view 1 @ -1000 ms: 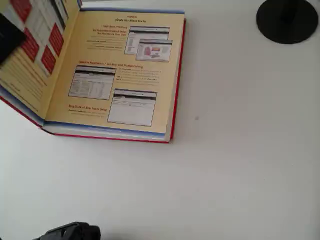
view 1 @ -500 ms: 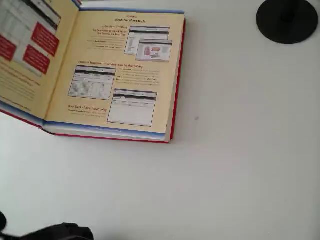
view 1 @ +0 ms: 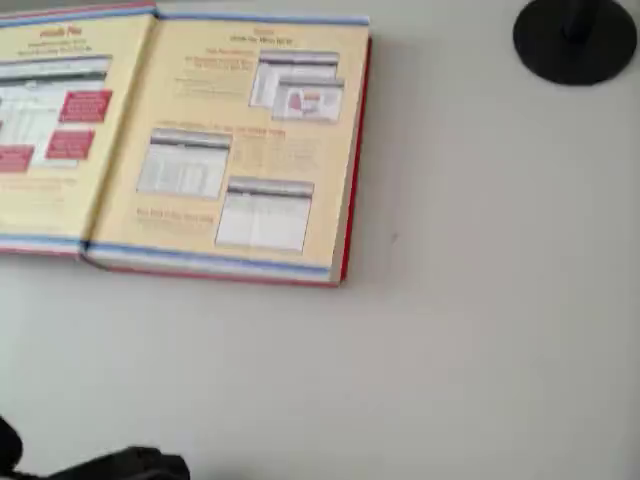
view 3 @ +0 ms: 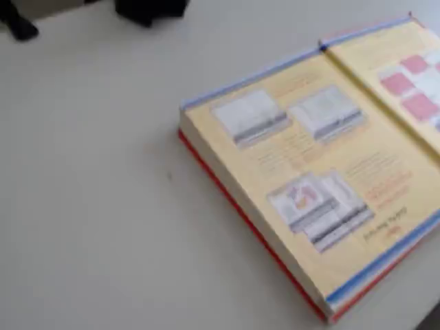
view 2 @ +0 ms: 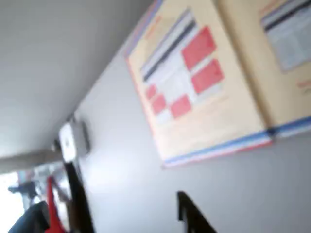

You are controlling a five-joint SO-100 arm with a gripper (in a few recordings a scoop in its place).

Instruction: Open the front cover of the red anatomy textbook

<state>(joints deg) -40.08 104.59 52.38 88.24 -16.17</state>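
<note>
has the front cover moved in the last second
Yes. In the overhead view the front cover has dropped from tilted to flat on the table, beside the unmoved page block.

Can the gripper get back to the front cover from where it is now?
Probably yes: the front cover lies flat and open on the table, with nothing on it or beside it.

The front cover [view 1: 60, 130], earlier tilted up, now lies flat open.

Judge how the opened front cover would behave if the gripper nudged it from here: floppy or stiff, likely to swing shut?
The front cover probably acts as a stiff board: it lies flat and unbent on the table. It looks unlikely to swing shut, resting fully open. The red anatomy textbook looks thick, so probably heavy to push.
</note>
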